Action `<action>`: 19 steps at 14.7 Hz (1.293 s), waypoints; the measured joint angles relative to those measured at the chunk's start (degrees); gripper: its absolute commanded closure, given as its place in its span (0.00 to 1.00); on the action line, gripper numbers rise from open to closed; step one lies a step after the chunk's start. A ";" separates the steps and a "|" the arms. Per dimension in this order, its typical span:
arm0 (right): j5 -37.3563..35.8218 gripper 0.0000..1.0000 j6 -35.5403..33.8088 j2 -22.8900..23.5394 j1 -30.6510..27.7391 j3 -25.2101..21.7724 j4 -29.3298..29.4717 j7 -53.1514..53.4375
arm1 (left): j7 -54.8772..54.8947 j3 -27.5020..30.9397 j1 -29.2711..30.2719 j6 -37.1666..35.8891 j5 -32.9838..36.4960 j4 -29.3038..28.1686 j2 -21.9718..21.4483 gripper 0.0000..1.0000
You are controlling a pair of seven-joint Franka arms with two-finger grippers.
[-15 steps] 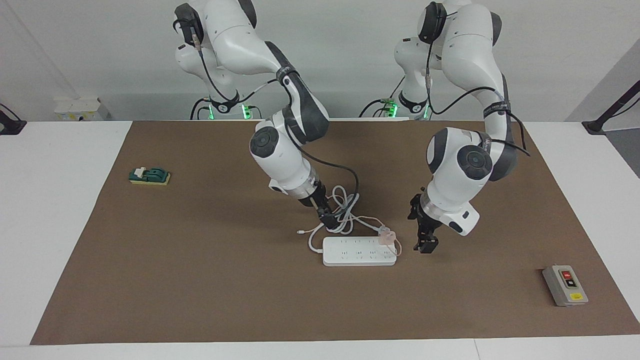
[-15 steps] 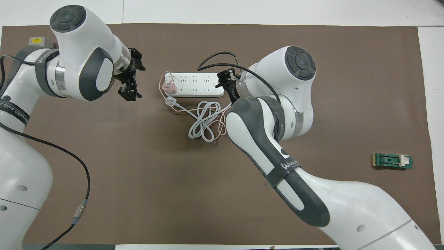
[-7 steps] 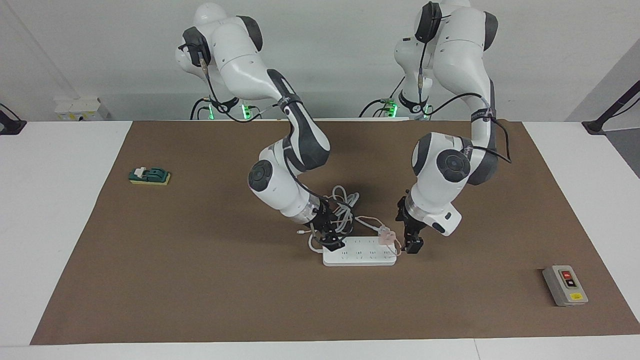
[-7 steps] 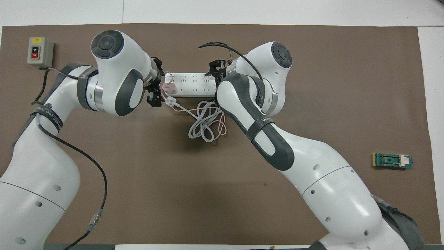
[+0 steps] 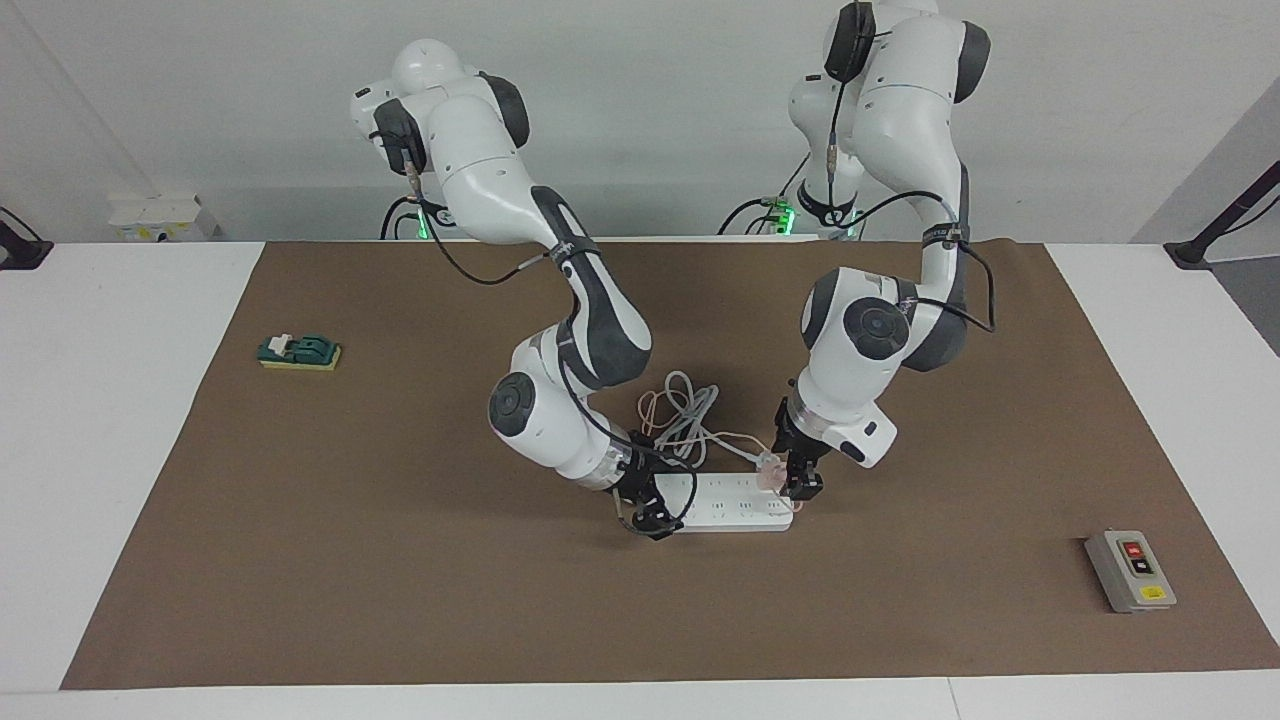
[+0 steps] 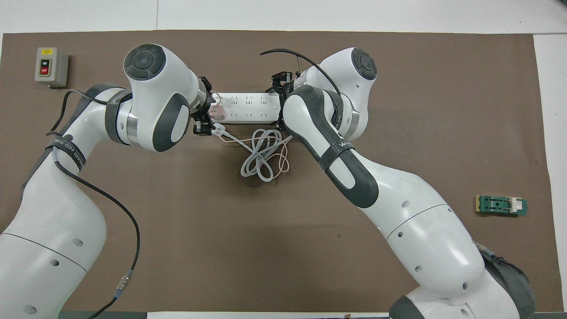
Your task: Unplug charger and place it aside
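Cords, one white and thick, one thin and pink, are lying coiled on the brown mat, nearer the robots than the strip. The strip is lying flat mid-table, lengthwise between the two arms. The charger is sitting plugged into the strip at the end toward the left arm, its pink cable running back to the coil. The left gripper is reaching down at the charger, its fingers either side of the cube; whether they are pinching it cannot be told. The right gripper is resting low at the strip's other end; its fingers are spread. A switch box is lying farther out, toward the left arm's end. A green block is lying toward the right arm's end.
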 measured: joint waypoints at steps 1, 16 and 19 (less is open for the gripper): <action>0.00 0.00 -0.02 0.14 -0.04 0.00 0.01 0.00 | -0.03 0.00 0.00 0.05 0.00 0.00 -0.02 0.27; 1.05 0.68 0.21 1.74 -0.27 -0.01 0.36 -0.23 | -1.08 -0.06 -0.67 3.85 0.10 -1.64 -0.21 1.00; 1.13 0.68 0.23 1.74 -0.28 -0.01 0.35 -0.26 | -1.08 -0.05 -0.68 4.00 0.13 -1.75 -0.26 1.00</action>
